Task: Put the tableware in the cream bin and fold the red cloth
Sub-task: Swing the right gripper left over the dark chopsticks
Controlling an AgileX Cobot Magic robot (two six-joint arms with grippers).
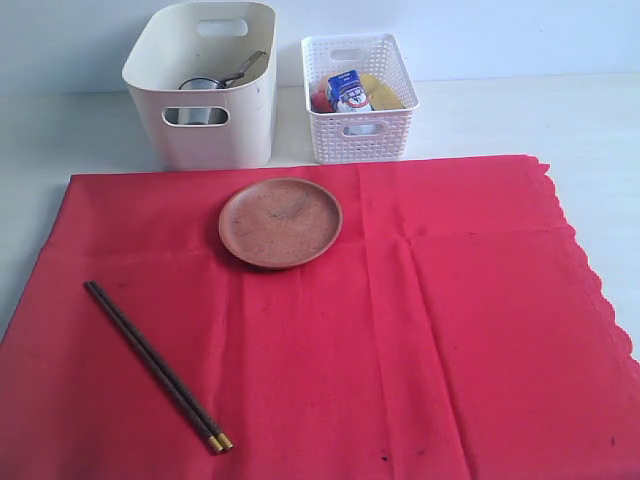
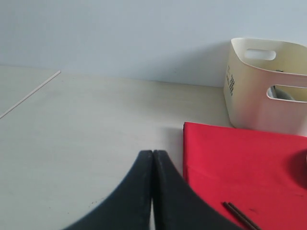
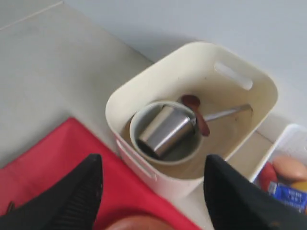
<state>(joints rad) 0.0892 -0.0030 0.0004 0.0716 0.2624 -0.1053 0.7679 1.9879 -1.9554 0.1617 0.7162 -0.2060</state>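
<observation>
In the exterior view the basket (image 1: 360, 135) stands at upper centre, just right of the bin (image 1: 245, 120). It holds a milk carton (image 1: 350, 92) and other food. Both containers stand on the pale table (image 1: 540, 110), just beyond the far edge of the cloth (image 1: 420, 330). The cloth lies flat and fills the lower two thirds of the frame, with its scalloped edge at the right. Two things rest on it. The plate (image 1: 281, 222) sits left of centre, near the bin. The chopsticks (image 1: 155, 365) lie side by side on a diagonal at lower left, yellow tips toward the bottom edge.

The right wrist view looks down into the bin. The bowl (image 3: 139, 120) sits inside it, with the cup (image 3: 165, 129) lying on its side in the bowl. The spoon (image 3: 196, 112) rests on the bowl's rim.

The right gripper (image 3: 153, 160) hangs short of the bin, pointing toward it, with its fingers spread wide and nothing between them. The left gripper (image 2: 152, 153) is over bare table just beside the cloth's edge, its fingers pressed together with nothing between them.

Of each arm only the fingers show, each pair in its own wrist view. From the exterior view the cup is seen only partly, over the bin's rim and through the handle cut-out. The frame edge cuts off the plate in the right wrist view and the chopsticks in the left. The food behind the carton is too blurred to name.
</observation>
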